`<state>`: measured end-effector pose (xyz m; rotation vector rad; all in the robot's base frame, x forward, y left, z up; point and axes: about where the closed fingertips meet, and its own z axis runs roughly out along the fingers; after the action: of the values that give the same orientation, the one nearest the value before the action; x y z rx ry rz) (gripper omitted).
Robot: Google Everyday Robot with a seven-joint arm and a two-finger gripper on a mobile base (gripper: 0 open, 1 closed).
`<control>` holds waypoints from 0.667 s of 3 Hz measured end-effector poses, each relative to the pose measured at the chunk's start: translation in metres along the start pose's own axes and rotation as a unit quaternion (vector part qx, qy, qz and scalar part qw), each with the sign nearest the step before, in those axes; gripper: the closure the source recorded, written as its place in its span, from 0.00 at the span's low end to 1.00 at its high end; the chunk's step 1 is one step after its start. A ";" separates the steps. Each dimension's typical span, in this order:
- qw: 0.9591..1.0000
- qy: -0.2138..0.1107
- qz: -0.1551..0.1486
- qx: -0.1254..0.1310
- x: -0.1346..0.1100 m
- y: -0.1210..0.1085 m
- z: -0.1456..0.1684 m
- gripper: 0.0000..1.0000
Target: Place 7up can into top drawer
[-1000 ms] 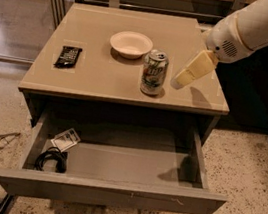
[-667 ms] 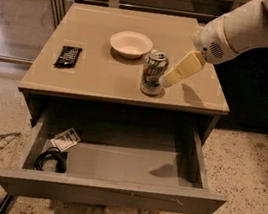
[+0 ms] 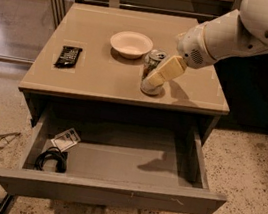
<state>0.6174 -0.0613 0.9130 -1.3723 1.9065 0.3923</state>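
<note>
Seemingly an office or lab room: speckled terrazzo floor (image 3: pixel 246 167), metal-framed glass partition (image 3: pixel 18 9), plain beige worktop (image 3: pixel 98 78), with the robot's gripper (image 3: pixel 155 79) low over its front right.

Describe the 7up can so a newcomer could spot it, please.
On the tan cabinet top above the open top drawer, look near the front edge. The 7up can stands there, with the gripper at it. It is a silvery cylinder; the neighbouring bowl is cream.

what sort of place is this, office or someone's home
Probably an office or lab rather than a home: speckled hard floor, metal-framed glass panels behind, and a plain cabinet with its top drawer open. The gripper is at the 7up can on the cabinet top.
</note>
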 end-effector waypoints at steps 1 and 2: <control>1.000 -0.010 0.009 0.009 0.012 -0.012 0.022 0.00; 1.000 -0.009 0.013 0.005 0.014 -0.016 0.032 0.00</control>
<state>0.6427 -0.0572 0.8839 -1.3339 1.9107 0.4071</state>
